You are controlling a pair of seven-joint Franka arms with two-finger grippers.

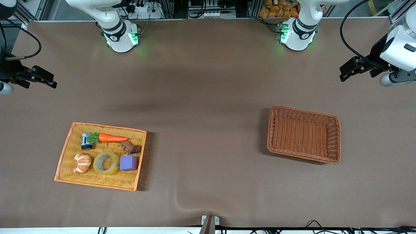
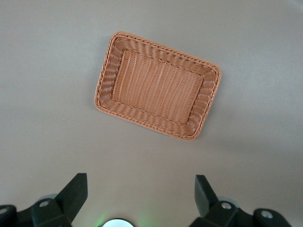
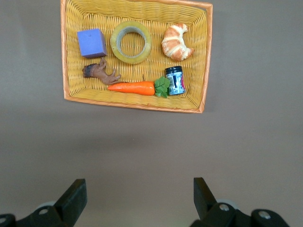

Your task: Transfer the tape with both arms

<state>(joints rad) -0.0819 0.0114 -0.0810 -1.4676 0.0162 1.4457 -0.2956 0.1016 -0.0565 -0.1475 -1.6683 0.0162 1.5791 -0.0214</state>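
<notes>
Brown table (image 1: pixel 208 81), glossy ring tape (image 1: pixel 106 162) in woven yellow basket (image 1: pixel 66 152)

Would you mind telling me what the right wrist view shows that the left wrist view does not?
Only the right wrist view shows the yellow tray with the tape lying flat between the purple cube and the croissant, plus the carrot, the small jar and a brown toy figure. Only the left wrist view shows the brown wicker basket, with nothing in it. Both share the brown table cover and an open gripper held above it: the right gripper and the left gripper.
</notes>
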